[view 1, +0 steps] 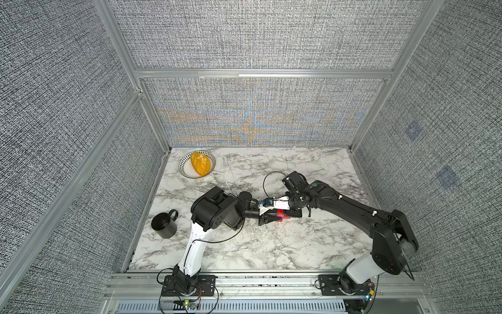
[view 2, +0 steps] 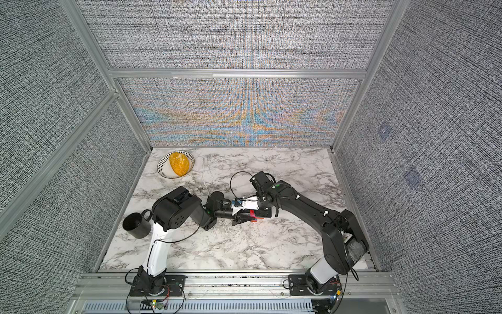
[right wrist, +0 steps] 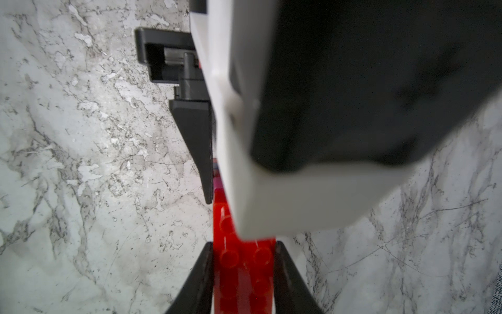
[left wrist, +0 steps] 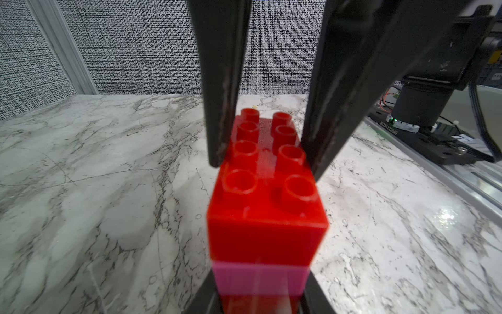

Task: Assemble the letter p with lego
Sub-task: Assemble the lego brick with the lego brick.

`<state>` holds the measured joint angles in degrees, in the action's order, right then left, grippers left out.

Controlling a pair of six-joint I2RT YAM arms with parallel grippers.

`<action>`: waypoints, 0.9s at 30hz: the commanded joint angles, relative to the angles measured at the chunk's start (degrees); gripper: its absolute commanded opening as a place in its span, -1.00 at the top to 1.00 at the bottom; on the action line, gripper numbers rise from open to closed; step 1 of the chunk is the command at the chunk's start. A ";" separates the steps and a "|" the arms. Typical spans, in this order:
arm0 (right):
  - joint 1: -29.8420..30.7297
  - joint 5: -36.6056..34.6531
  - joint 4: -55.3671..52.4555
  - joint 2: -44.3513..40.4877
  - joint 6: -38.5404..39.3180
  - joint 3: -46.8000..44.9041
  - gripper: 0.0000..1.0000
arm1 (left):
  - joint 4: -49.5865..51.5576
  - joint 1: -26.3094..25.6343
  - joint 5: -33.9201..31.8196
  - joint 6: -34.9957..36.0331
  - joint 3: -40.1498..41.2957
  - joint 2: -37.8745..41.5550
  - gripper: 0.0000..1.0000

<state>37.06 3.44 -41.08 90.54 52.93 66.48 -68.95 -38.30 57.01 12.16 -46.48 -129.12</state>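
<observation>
Left wrist: left gripper (left wrist: 259,297) grips the P (left wrist: 260,277), right gripper (left wrist: 264,165) pinches its red brick (left wrist: 266,236), probably seating it, so press straight next.

In both top views the letter p (view 1: 282,212) was mostly covered by the left gripper (view 1: 274,217) and the right gripper (view 1: 288,214). In the left wrist view its lowest bricks were blurred and cut off by the edge. In the right wrist view most of it was hidden behind a blurred housing (right wrist: 298,204).
</observation>
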 commanded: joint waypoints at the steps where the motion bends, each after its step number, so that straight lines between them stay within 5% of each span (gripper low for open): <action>1: 0.29 -2.30 -2.77 1.64 0.19 -0.65 0.92 | 16.60 0.51 -5.60 1.66 0.55 -1.31 1.00; 16: 0.39 -2.48 -3.01 1.85 -0.08 -0.74 0.88 | 16.80 0.50 -5.42 1.72 0.59 -1.33 1.00; 27: -2.22 2.13 3.32 -4.27 -3.81 -0.38 -0.07 | 16.63 0.53 -5.13 1.71 0.60 -1.09 1.00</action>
<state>35.27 3.77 -39.68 87.90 50.72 65.95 -68.29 -38.00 57.17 12.40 -46.59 -129.01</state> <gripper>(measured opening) 0.524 0.349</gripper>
